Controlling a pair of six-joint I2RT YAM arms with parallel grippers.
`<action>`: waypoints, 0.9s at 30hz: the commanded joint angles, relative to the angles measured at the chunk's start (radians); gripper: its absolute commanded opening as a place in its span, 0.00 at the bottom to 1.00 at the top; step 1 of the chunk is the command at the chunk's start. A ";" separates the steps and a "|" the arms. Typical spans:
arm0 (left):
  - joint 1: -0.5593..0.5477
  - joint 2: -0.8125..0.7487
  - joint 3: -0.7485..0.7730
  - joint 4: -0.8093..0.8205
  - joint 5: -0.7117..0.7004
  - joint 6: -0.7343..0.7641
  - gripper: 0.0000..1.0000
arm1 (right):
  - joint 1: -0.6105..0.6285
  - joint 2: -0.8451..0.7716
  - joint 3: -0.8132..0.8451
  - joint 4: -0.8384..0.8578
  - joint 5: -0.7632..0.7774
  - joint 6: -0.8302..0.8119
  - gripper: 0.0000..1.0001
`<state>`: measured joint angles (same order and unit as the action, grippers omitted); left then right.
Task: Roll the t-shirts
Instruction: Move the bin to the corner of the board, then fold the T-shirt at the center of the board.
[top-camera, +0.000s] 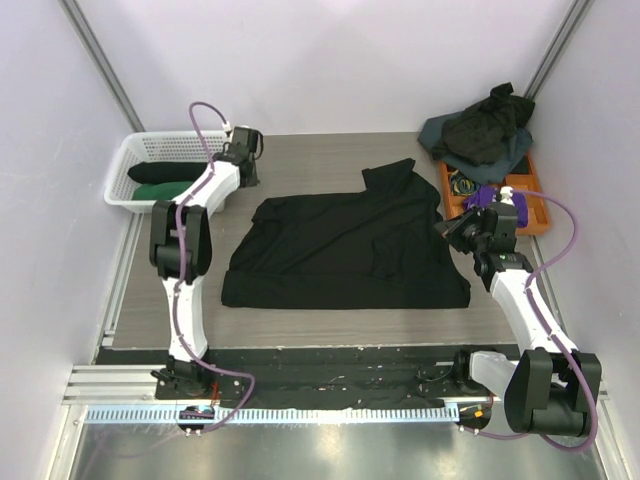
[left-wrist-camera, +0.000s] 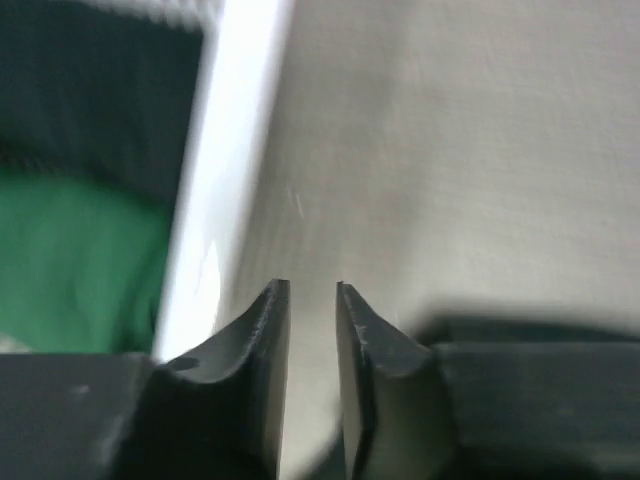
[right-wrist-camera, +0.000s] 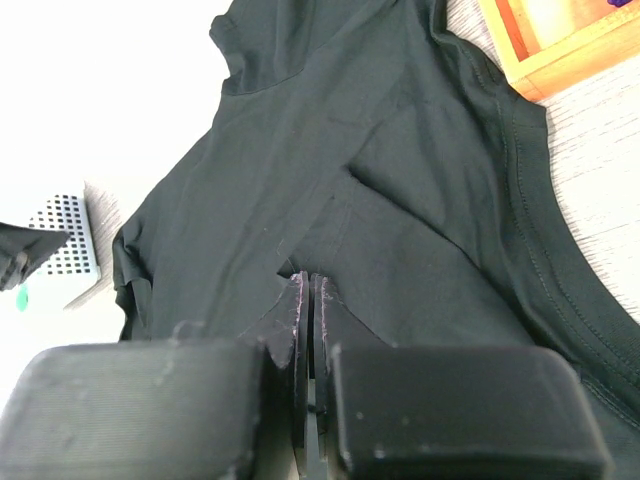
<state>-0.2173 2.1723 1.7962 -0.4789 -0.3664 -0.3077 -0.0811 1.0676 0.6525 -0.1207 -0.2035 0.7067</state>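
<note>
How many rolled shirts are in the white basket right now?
2: a black roll along the far side of the basket and a green roll just in front of it. Others could lie hidden underneath.

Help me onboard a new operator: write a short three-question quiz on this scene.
1. True or false: the black cloth t-shirt lies spread out on the grey table, not yet rolled.
2. What sits in the white perforated plastic basket? A. a green cloth bundle and a black cloth bundle; B. a white mug; C. nothing.
3. Which one is beside the basket: the left gripper or the right gripper?

Key: 1 true; 2 A; 3 the left gripper.
</note>
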 joint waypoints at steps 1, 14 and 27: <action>-0.039 -0.209 -0.154 0.031 0.081 -0.059 0.35 | 0.006 -0.014 0.035 0.035 0.007 -0.026 0.01; -0.090 -0.275 -0.360 0.071 0.064 -0.087 0.37 | 0.007 -0.026 0.021 0.039 -0.024 -0.027 0.01; -0.109 -0.177 -0.319 0.076 0.098 -0.093 0.33 | 0.007 -0.023 0.015 0.041 -0.023 -0.029 0.01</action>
<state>-0.3164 1.9900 1.4361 -0.4385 -0.2722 -0.3897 -0.0795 1.0660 0.6525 -0.1207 -0.2222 0.7010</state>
